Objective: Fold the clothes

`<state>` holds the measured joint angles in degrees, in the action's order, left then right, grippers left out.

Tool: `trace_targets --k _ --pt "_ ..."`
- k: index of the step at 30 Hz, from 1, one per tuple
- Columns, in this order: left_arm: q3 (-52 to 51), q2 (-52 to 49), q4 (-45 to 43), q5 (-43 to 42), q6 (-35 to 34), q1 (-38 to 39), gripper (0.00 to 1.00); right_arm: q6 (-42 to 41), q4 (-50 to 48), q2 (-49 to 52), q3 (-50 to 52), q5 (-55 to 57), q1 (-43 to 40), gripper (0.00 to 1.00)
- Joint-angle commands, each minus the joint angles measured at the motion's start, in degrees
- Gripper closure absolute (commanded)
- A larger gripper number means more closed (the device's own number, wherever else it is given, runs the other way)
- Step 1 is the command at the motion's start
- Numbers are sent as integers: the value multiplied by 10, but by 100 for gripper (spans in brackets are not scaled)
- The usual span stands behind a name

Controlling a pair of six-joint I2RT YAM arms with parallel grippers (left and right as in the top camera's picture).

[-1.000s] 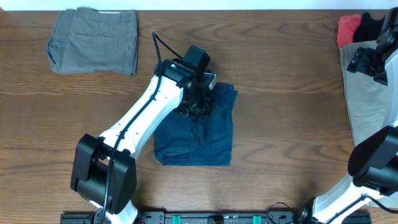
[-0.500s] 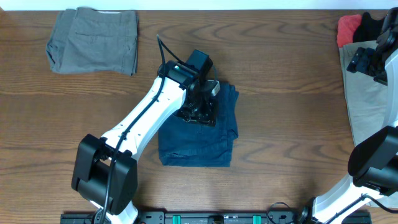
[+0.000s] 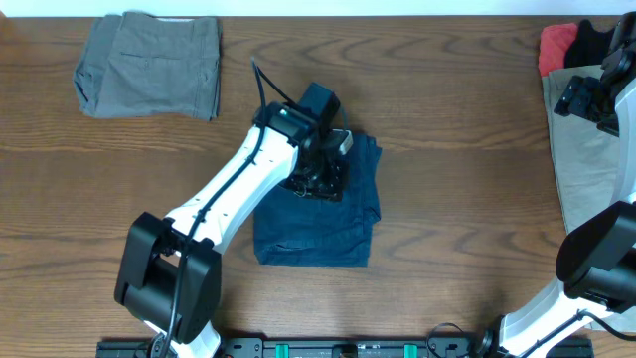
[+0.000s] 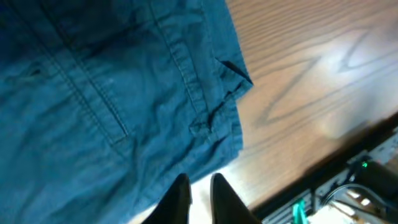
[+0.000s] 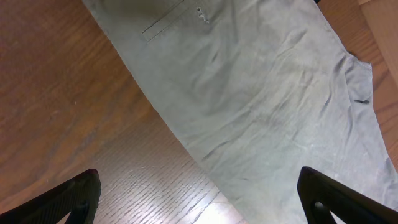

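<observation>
Right at the bottom edge of my left wrist view, my left claw [image 4: 199, 186] has its two fingers drawn almost together with only a sliver between them, and I cannot tell whether a hem is caught there. Just above them the navy shorts [image 4: 112, 106] fill the upper left of the frame, a stitched edge running down to a loose corner, with the bare table [image 4: 298, 74] to the right. From overhead I sit on the upper half of that folded bundle. Its long axis runs top to bottom of the frame, so most of the cloth lies below me, toward the lower edge. My left arm is plainly the nearer one, and I judge nothing blocks a fold along that axis. Far at the right edge, my right claw [image 5: 199, 177] hangs spread wide over the khaki garment [image 5: 249, 93], beside red [image 3: 556, 40] and black [image 3: 594, 42] pieces. Grey shorts [image 3: 149, 65] lie folded in the upper left corner, well apart.
</observation>
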<state>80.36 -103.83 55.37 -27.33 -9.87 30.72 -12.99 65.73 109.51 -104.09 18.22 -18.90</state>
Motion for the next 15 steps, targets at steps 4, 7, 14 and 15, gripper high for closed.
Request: trace_targets --k 4,7,14,15 --pt "-83 -7 -84 -6 -45 35 94 -7 0 2 -3 6 -2 1" --pt "-110 -7 -126 -6 -54 58 94 -7 0 2 -3 6 -2 1" --pt "-155 -7 -206 42 -93 96 94 -7 0 2 -3 6 -2 1" --pt "-157 -7 -209 62 -96 96 94 -7 0 2 -3 6 -2 1"
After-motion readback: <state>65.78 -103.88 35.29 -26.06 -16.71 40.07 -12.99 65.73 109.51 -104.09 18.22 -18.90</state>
